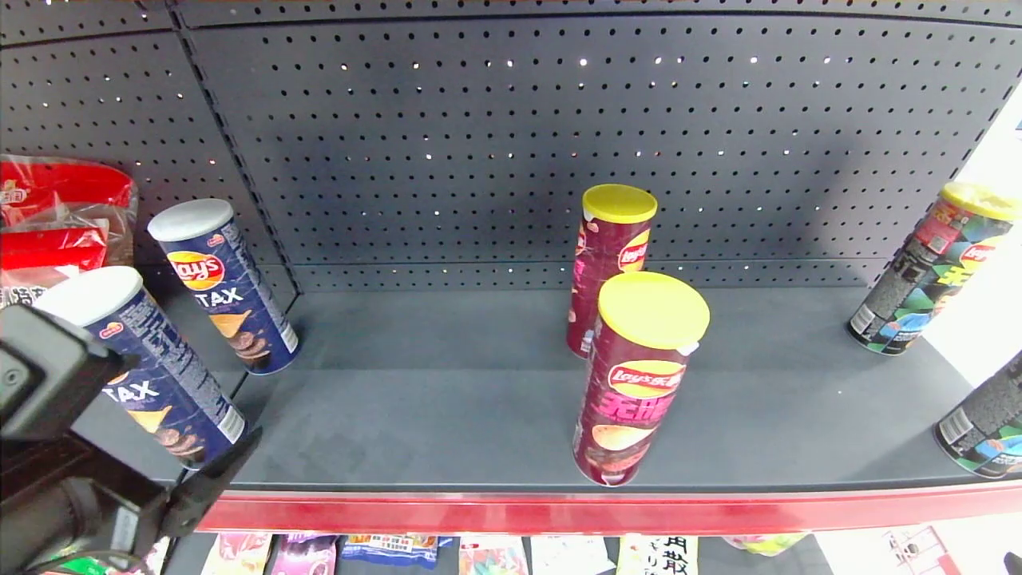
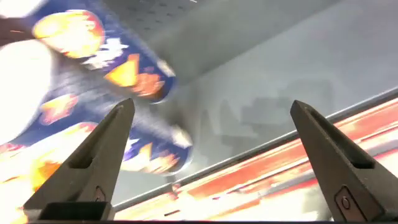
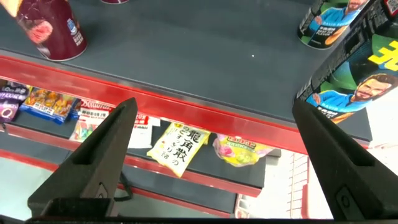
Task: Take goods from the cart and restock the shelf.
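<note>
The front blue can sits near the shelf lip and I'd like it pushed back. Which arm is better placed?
Left. The left end effector, open, faces the front blue can from close by. The right end effector, also open, is by a black-green can at the other end of the shelf.

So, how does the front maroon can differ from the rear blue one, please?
The front maroon can has a yellow lid; the rear blue can a white one. The maroon can stands mid-shelf near the red edge; the blue can stands left, nearer the pegboard. Both are upright, lidded tubes.
</note>
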### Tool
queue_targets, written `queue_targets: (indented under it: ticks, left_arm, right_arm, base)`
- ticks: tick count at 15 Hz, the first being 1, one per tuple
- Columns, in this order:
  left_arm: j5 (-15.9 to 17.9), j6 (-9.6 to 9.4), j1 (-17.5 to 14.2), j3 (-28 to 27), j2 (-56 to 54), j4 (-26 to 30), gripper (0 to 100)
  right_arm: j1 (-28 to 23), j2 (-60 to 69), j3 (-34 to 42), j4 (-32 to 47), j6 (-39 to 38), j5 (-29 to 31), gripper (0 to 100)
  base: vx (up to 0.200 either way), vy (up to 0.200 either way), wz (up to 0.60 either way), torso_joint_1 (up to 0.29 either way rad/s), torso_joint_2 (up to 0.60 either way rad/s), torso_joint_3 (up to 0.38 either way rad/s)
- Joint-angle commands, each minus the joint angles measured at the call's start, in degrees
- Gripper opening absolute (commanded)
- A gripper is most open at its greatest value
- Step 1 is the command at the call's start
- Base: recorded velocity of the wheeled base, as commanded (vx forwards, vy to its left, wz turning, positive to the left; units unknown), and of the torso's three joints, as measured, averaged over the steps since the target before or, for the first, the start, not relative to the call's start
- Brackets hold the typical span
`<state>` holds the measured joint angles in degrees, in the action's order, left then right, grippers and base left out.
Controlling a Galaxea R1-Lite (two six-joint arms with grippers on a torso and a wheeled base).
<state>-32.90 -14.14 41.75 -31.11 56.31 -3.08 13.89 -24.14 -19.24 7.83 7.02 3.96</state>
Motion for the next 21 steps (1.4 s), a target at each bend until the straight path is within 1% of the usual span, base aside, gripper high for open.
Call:
queue_targets:
  ticks: [1,3,6,12,17,21]
  left_arm:
    - [-0.41,-0.71,-0.27,0.44,-6.74,1.68,100]
    - [-0.50,-0.71,-0.36,0.70,-7.00,2.38,100]
    - [-0.41,-0.62,-0.36,1.49,-7.09,2.29,100]
    - [0.12,-0.54,-0.27,2.19,-7.00,2.03,100]
    - [0.12,-0.62,-0.27,2.37,-6.91,2.03,100]
    - [0.03,-0.80,-0.36,2.37,-6.56,2.12,100]
  right_arm:
    - [0.00,-0.38,0.16,0.00,0.01,-0.01,100]
    - [0.00,-0.38,0.25,0.08,0.10,-0.01,100]
    - [0.00,-0.12,0.43,0.08,0.10,0.08,100]
    - [-0.09,0.41,1.39,0.08,0.10,0.08,100]
    - [-0.09,1.02,2.19,0.08,0.01,0.08,100]
    - [0.00,1.02,2.19,0.08,0.01,0.08,100]
  base:
    - [0.000,0.000,0.00,0.000,0.00,0.000]
    - [0.000,0.000,0.00,0.000,0.00,0.000]
    - [-0.200,0.000,0.00,0.007,0.00,0.005]
    - [0.000,0.000,0.00,0.000,0.00,0.000]
    - [0.000,-0.200,0.00,0.004,0.00,0.001]
    - [0.000,0.000,0.00,0.000,0.00,0.000]
